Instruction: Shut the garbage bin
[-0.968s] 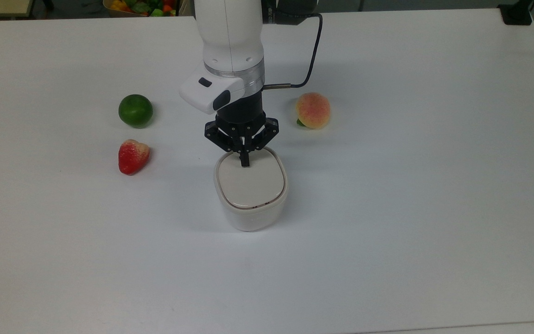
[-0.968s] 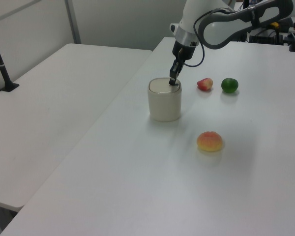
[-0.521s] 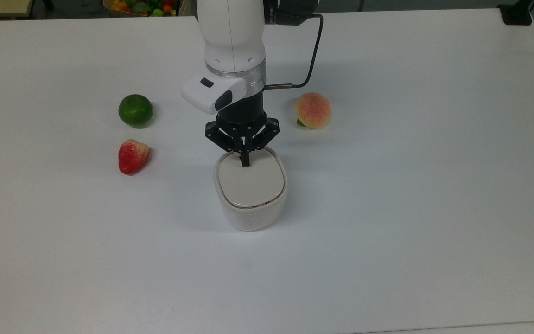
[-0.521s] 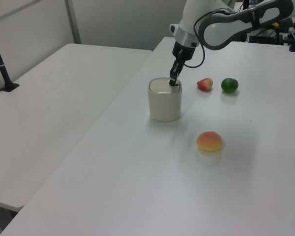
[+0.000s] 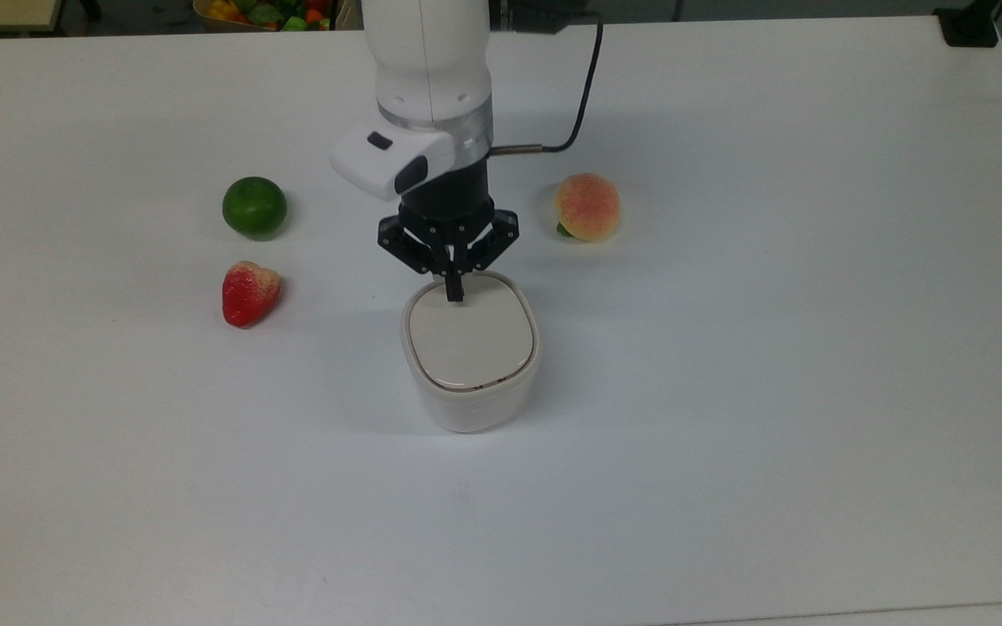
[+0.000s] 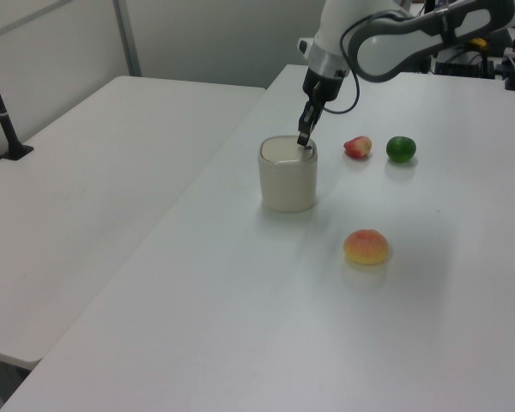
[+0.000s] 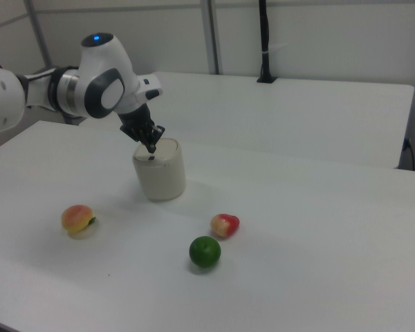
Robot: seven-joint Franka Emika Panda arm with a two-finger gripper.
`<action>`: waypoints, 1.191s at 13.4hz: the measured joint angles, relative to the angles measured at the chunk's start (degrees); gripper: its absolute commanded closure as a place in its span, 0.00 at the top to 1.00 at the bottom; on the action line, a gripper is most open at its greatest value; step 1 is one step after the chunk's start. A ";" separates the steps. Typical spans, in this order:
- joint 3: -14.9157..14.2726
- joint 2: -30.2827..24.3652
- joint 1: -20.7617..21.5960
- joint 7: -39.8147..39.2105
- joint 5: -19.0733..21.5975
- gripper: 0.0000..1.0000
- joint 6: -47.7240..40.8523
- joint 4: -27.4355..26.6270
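The garbage bin (image 5: 470, 382) (image 6: 287, 180) (image 7: 160, 176) is a small white tub in the middle of the table. Its flat beige lid (image 5: 470, 337) lies down flush inside the rim. My gripper (image 5: 453, 296) (image 6: 302, 137) (image 7: 152, 147) is shut, its black fingers pressed together into one tip. That tip hangs just above the lid's far edge in the top view, with a thin gap to the lid showing in the left view.
A green lime (image 5: 254, 207) and a red strawberry (image 5: 249, 293) lie at the top view's left of the bin. A peach (image 5: 587, 207) lies at the top view's right. A black cable (image 5: 584, 96) hangs from the arm.
My gripper has risen a little off the lid and drawn slightly back toward the arm's base. The bin and its lid have not moved.
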 measured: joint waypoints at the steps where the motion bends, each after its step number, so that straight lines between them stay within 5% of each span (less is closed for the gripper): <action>1: -0.03 -1.49 -0.16 0.00 0.00 0.00 -1.21 0.03; 7: -0.08 -10.24 -2.71 0.00 0.30 0.04 -11.61 0.02; 9: -0.10 -12.77 -3.53 0.01 0.58 0.19 -15.84 0.04; 11: -0.16 -16.52 -4.76 0.01 1.78 0.60 -21.42 0.03; 13: -0.25 -19.78 -5.82 0.05 2.92 0.88 -27.30 -0.01; 16: -0.34 -22.97 -7.07 0.08 3.17 1.00 -33.81 -0.07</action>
